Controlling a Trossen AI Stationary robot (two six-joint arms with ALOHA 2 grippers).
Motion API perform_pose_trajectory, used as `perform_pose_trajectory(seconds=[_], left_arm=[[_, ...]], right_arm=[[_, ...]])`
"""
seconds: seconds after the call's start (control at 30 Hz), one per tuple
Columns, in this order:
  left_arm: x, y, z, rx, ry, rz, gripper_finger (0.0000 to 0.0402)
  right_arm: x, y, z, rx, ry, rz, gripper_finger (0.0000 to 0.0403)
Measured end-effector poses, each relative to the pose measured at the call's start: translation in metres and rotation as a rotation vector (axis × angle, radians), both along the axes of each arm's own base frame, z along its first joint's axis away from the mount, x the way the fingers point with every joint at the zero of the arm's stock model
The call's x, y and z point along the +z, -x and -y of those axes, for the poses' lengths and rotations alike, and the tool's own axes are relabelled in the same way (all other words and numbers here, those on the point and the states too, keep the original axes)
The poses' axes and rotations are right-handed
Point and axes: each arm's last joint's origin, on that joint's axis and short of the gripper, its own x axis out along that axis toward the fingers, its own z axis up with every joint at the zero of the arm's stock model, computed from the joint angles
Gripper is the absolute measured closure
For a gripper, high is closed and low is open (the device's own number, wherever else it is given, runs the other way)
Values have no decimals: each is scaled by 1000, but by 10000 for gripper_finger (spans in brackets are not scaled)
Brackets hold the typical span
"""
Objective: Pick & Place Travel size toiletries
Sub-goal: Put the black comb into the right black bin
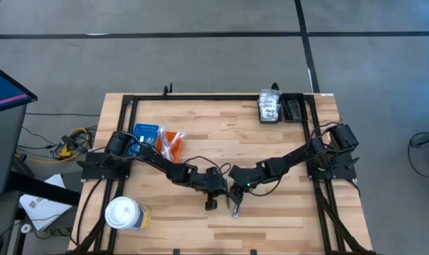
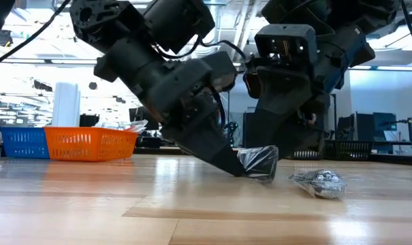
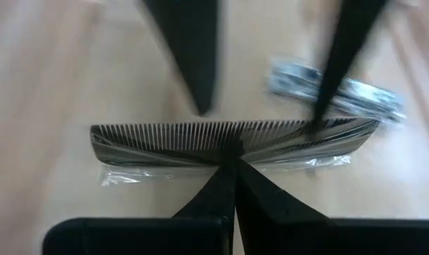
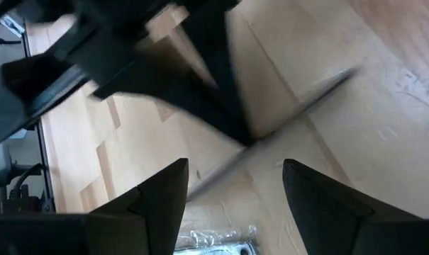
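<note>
Near the bench's middle, left claw (image 3: 232, 166) pinches a wrapped comb (image 3: 228, 138) shut; right claw (image 4: 235, 188) stands open. Lift level, keeping the thin wrapper from slipping.

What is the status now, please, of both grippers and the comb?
Left gripper shut on wrapped comb at table centre. Right gripper open, close above it. Second packet lies beside, apart.

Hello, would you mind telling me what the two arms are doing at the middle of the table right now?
The left gripper is shut on a dark comb in a clear wrapper, holding it low over the wooden table. The right gripper hovers open just above it. Another wrapped packet lies on the table beside them. The orange tray and blue tray sit off to the left side.
</note>
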Motion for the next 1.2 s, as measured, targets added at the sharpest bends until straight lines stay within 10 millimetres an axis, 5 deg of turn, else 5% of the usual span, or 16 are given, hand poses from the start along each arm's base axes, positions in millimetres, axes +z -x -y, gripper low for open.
perform_pose_trajectory(seconds=[0.3, 0.57, 0.73, 0.93, 1.2], left_arm=[[1, -6, -22, 130, -41, 40, 401], [5, -7, -9, 85, -52, 97, 401], [6, -4, 4, 37, -57, 105, 401], [22, -2, 19, 2, -38, 160, 401], [60, 24, 44, 123, -208, 290, 401]], right_arm=[[-2, 1, 5, -15, 14, -29, 179], [-5, 3, 11, -59, 58, -63, 191], [-5, 3, 13, -42, 79, -64, 246], [-5, 2, 17, -6, 118, -53, 381], [-1, 5, 31, -19, 137, -100, 398]])
